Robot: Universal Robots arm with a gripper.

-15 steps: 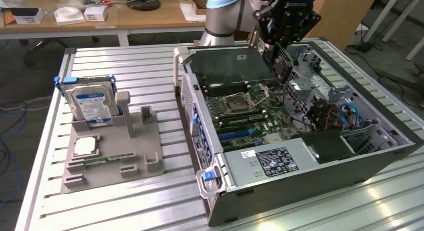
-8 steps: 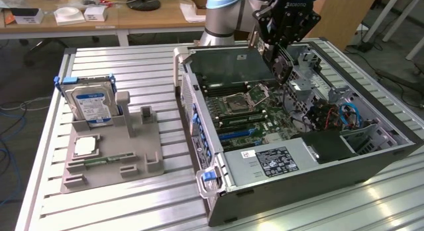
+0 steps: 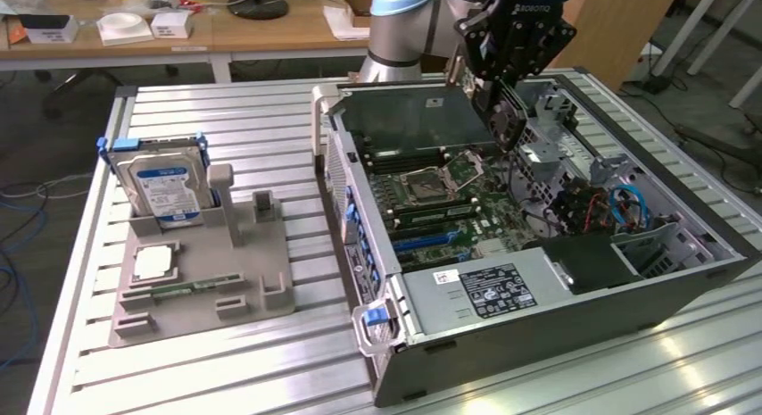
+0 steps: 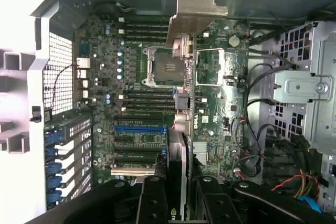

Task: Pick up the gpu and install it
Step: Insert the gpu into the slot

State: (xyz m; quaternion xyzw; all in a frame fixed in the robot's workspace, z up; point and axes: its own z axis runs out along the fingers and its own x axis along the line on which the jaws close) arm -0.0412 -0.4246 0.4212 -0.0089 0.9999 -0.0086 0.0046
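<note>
Gripper [image 3: 498, 107] pinching the gpu [image 3: 411, 116] at one edge, card held abv the open computer case [image 3: 572, 317].

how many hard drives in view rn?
1. The hard drive stands upright in the grey holder at the exterior view's left, outside the computer case. More may be hidden in the case's bays.
</note>
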